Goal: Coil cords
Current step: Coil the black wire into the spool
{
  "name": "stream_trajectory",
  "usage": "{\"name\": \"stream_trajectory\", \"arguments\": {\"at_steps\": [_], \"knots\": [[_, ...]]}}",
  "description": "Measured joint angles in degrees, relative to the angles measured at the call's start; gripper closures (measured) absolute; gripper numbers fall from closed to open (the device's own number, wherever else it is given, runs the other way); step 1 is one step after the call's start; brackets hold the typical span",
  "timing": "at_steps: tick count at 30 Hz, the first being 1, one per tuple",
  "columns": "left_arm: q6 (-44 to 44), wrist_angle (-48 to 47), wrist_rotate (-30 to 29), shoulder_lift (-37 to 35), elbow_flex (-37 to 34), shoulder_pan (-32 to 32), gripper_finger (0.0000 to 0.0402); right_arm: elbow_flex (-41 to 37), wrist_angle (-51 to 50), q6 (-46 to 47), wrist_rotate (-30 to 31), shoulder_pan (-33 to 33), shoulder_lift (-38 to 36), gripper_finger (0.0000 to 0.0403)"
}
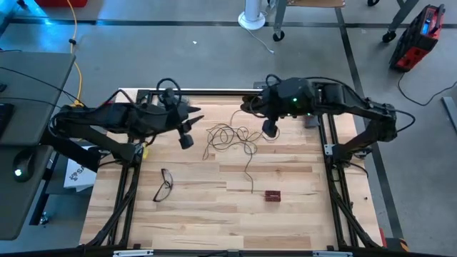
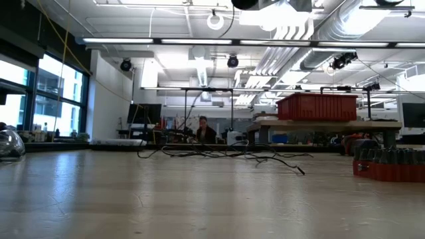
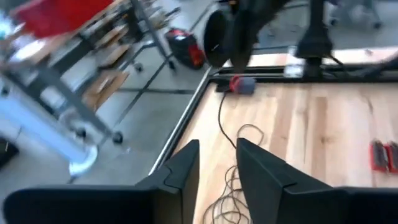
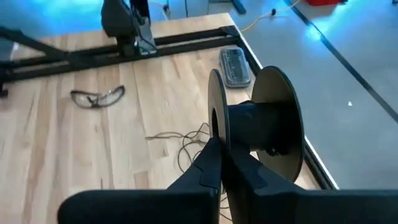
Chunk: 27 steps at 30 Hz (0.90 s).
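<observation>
The thin dark wire (image 1: 228,135) lies in loose tangled loops on the wooden table, with one strand trailing toward the near edge (image 1: 250,182). In the low view its pile (image 2: 226,154) rests flat on the boards. My right gripper (image 1: 270,130) hovers over the right end of the tangle, shut on the black reel (image 4: 255,124), which is clear of the table. My left gripper (image 1: 187,132) hangs above the table left of the tangle. Its fingers (image 3: 217,171) stand open and touch nothing; the wire (image 3: 233,180) shows on the table beyond them. My right gripper pinches one round flange of the reel (image 4: 214,134) at its rim, between the two fingers. One finger lies outside the flange, the other in the gap between the two flanges. The fingers slant down from the table's right. The reel is lifted clear.
Black-framed eyeglasses (image 1: 164,184) lie near the front left. A small red block (image 1: 273,195) sits at the front centre. A grey flat device (image 4: 235,65) lies by the table's right rail. The black frame rail (image 1: 214,93) runs along the far edge.
</observation>
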Motion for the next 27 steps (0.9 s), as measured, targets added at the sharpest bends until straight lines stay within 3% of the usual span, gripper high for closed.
{"name": "stream_trajectory", "arguments": {"at_steps": [4,7,11,16,23,27], "knots": [[-4.7,2.5,-0.3,0.1,-6.1,1.2,0.0269,-10.5,11.8,3.9,-2.7,0.0,-3.8,0.0402],[-4.3,15.5,0.5,0.1,-13.6,2.6,0.0256,-18.8,27.2,7.7,-6.5,0.0,-6.3,0.0403],[-5.8,31.4,10.2,0.2,-20.6,5.7,0.0245,-22.9,37.0,11.3,-9.8,0.0,-8.7,0.0403],[-10.4,38.9,23.2,-0.6,-19.0,9.6,0.0241,-20.6,36.7,11.9,-14.9,0.0,-10.9,0.0403],[-5.2,39.5,32.6,0.0,-10.7,12.9,0.0240,-12.9,32.9,10.9,-19.9,0.0,-11.2,0.0403],[-11.5,40.5,42.7,2.2,-6.9,15.0,0.0240,-9.5,33.5,9.4,-22.0,0.0,-11.2,0.0403]]}}
